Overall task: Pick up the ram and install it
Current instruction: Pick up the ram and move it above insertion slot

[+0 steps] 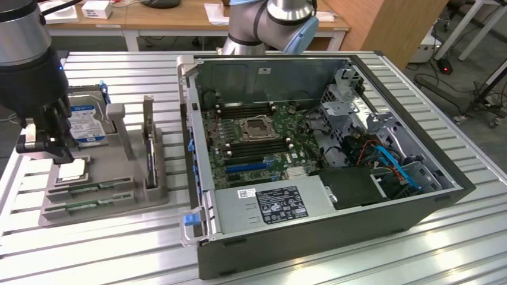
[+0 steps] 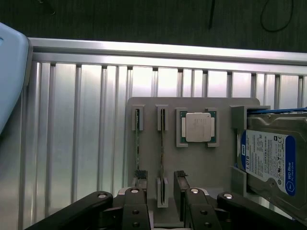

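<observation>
The ribbed aluminium table [image 1: 119,249] carries everything, and through the wrist camera I look down on the grey tray [image 2: 144,108] set on it. Nearest me, my gripper [image 2: 160,178] is partly open and holds nothing, its fingers [image 2: 181,182] flanking the line of one ram stick [image 2: 162,139]. That stick stands on edge in its slot, next to the processor [image 2: 197,127], with its twin [image 2: 137,143] just beside it. Its long axis runs straight away between the fingers, flat faces toward them, so I judge it squarely lined up. Farther off, the open computer case [image 1: 317,148] sits to the exterior view's right.
</observation>
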`<action>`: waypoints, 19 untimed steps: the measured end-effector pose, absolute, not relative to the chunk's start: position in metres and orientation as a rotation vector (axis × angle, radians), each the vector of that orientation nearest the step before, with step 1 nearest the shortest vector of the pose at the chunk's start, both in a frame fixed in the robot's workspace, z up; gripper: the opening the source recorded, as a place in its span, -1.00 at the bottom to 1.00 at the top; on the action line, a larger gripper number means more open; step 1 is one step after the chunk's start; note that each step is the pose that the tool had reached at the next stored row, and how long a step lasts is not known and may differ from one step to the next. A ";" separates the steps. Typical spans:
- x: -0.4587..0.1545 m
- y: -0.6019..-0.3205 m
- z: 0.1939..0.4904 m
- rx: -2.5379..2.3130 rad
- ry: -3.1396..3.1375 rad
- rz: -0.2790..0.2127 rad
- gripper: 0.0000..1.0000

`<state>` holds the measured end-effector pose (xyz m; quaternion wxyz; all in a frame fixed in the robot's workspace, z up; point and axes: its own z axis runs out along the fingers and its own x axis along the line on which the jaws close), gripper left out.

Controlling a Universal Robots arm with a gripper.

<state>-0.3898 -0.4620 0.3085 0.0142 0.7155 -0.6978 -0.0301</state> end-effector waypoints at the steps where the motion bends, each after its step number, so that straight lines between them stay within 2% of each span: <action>1: -0.390 -0.462 0.308 2.228 -2.173 -0.094 -0.31; 19: -0.390 -0.462 0.295 2.227 -2.172 -0.093 -0.31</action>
